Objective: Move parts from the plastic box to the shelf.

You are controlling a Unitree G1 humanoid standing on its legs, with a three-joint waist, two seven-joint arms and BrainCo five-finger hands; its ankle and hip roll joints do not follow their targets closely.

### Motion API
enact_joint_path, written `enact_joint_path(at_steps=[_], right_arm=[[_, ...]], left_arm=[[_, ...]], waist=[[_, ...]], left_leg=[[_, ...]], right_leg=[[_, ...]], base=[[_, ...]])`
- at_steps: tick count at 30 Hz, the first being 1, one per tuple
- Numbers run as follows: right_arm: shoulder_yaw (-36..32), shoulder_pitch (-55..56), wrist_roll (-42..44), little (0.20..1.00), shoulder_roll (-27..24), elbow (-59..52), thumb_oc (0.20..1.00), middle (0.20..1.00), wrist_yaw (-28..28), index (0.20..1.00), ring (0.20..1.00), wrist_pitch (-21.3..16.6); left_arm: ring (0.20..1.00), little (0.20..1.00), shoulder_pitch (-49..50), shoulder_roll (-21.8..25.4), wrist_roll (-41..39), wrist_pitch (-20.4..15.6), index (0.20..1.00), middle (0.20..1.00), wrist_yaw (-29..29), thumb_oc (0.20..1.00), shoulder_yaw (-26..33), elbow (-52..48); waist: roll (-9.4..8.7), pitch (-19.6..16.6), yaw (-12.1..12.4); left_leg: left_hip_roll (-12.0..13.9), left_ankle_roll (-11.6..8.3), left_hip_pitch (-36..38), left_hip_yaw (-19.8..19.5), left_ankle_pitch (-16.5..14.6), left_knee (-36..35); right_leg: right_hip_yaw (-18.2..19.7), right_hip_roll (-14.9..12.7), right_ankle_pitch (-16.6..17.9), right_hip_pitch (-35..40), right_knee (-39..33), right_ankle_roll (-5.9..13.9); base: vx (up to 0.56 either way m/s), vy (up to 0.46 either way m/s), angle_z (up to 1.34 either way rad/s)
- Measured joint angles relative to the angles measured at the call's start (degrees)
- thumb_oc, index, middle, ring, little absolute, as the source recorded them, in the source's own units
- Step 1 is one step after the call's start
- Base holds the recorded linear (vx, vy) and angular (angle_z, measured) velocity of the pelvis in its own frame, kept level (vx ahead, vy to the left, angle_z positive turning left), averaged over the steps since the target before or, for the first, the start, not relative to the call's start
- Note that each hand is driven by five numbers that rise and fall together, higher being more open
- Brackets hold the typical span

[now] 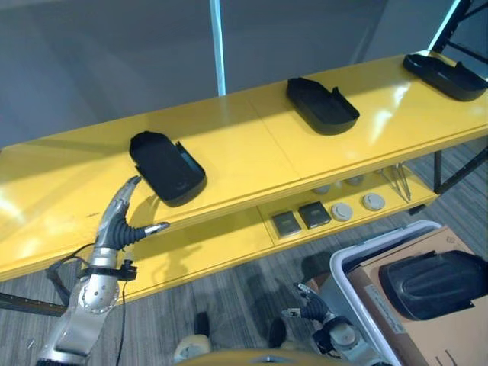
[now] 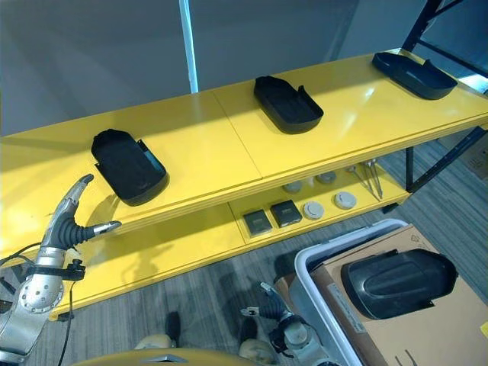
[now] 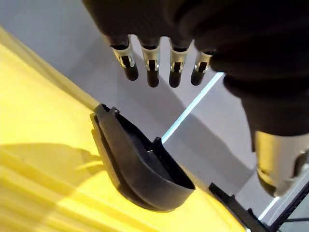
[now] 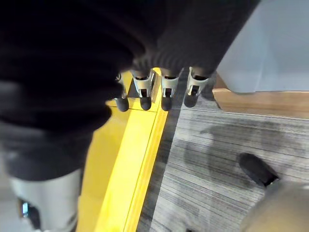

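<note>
Three black moulded parts lie on the yellow shelf's top board (image 1: 252,152): one at the left (image 1: 166,166), one in the middle (image 1: 321,104), one at the far right (image 1: 444,74). My left hand (image 1: 118,221) is open just in front of the left part (image 3: 140,169), with straight fingers (image 3: 152,67) and not touching it. A further black part (image 1: 435,284) rests on cardboard (image 1: 427,339) inside the white-rimmed plastic box (image 1: 366,252) at the lower right. My right hand (image 1: 313,306) hangs open and empty, low beside the box's left wall, its fingers (image 4: 145,92) over the floor.
The shelf's lower board (image 1: 229,244) carries two dark square pieces (image 1: 301,219), several pale round discs (image 1: 358,206) and thin metal tools (image 1: 400,181). Grey carpet lies in front of the shelf. A dark frame (image 1: 461,171) stands at the shelf's right end.
</note>
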Motion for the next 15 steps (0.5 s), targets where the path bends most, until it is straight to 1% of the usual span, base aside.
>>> enact_joint_path(at_steps=[2, 3, 6, 9, 12, 13, 14, 15], right_arm=[[0.0, 0.2, 0.0, 1.0, 0.0, 0.2, 1.0, 1.0, 0.1, 1.0, 1.0, 0.3], [0.0, 0.8, 0.0, 1.0, -0.1, 0.9, 1.0, 1.0, 0.7, 1.0, 1.0, 0.5], [0.0, 0.8, 0.0, 1.0, -0.1, 1.7, 1.0, 1.0, 0.7, 1.0, 1.0, 0.6], [0.0, 1.0, 0.0, 1.0, -0.1, 1.8, 1.0, 1.0, 0.7, 1.0, 1.0, 0.6], [0.0, 0.8, 0.0, 1.0, -0.1, 1.8, 1.0, 1.0, 0.7, 1.0, 1.0, 0.6], [0.0, 0.8, 0.0, 1.0, -0.1, 1.9, 1.0, 1.0, 0.7, 1.0, 1.0, 0.6], [-0.3, 0.8, 0.0, 1.0, -0.1, 2.1, 1.0, 1.0, 0.7, 1.0, 1.0, 0.7], [-0.5, 0.7, 0.0, 1.0, -0.1, 2.1, 1.0, 1.0, 0.8, 1.0, 1.0, 0.8]], left_arm=[[1.0, 1.0, -2.0, 1.1, 2.5, 0.7, 1.0, 1.0, 0.0, 1.0, -0.7, 1.9], [1.0, 1.0, -8.0, 2.9, 8.9, 2.1, 1.0, 1.0, 0.2, 1.0, -2.3, 6.4], [1.0, 1.0, -13.7, 3.7, 12.6, 3.2, 1.0, 1.0, 0.5, 1.0, -4.0, 9.5], [1.0, 1.0, -18.8, 3.8, 14.9, 3.9, 1.0, 1.0, 0.7, 1.0, -7.1, 11.9], [1.0, 1.0, -20.4, 3.9, 16.6, 4.0, 1.0, 1.0, 0.5, 1.0, -10.2, 13.1], [1.0, 1.0, -20.5, 3.9, 16.9, 4.0, 1.0, 1.0, -0.1, 1.0, -10.9, 13.2], [1.0, 1.0, -20.6, 4.4, 17.1, 4.5, 1.0, 1.0, -2.1, 1.0, -12.3, 13.3], [1.0, 1.0, -20.5, 4.4, 17.1, 4.8, 1.0, 1.0, -3.1, 1.0, -12.4, 13.4]], waist=[[-0.27, -0.6, -0.3], [-0.91, -0.9, -1.3], [-1.5, -1.3, -2.5], [-1.57, -1.3, -3.3], [-1.45, -1.2, -4.5], [-1.45, -1.2, -4.7], [-1.32, -1.1, -4.7], [-1.22, -1.0, -4.7]], left_leg=[[0.0, 0.0, -0.4, 0.0, 0.0, 0.0], [0.0, 0.0, -0.6, 0.1, 0.0, 0.0], [0.0, 0.03, -0.7, 0.4, 0.1, 0.0], [-0.1, 0.03, -0.7, 0.7, 0.2, 0.0], [0.0, 0.26, -0.7, 1.5, 0.3, 0.0], [0.0, 0.35, -0.6, 1.7, 0.4, 0.0], [0.0, 0.41, -0.6, 1.9, 0.2, 0.0], [0.0, 0.42, -0.6, 2.0, 0.2, 0.1]], right_leg=[[0.1, 0.0, 0.0, -0.6, 0.0, 0.0], [0.2, 0.0, 0.0, -0.8, 0.0, 0.01], [0.7, 0.0, 0.2, -1.2, 0.0, 0.2], [1.2, 0.0, 0.2, -1.6, 0.0, 0.21], [1.5, 0.0, 0.3, -1.8, 0.0, 0.26], [1.6, 0.0, 0.4, -1.9, 0.0, 0.41], [1.7, 0.0, 0.4, -2.1, 0.0, 0.45], [1.8, 0.1, 0.3, -2.1, 0.0, 0.47]], base=[[0.01, 0.003, -0.02], [0.01, 0.006, -0.06], [-0.01, 0.01, -0.1], [-0.01, 0.008, -0.1], [-0.01, 0.007, -0.12], [0.0, 0.01, -0.11], [0.0, 0.011, -0.07], [0.0, 0.006, -0.04]])
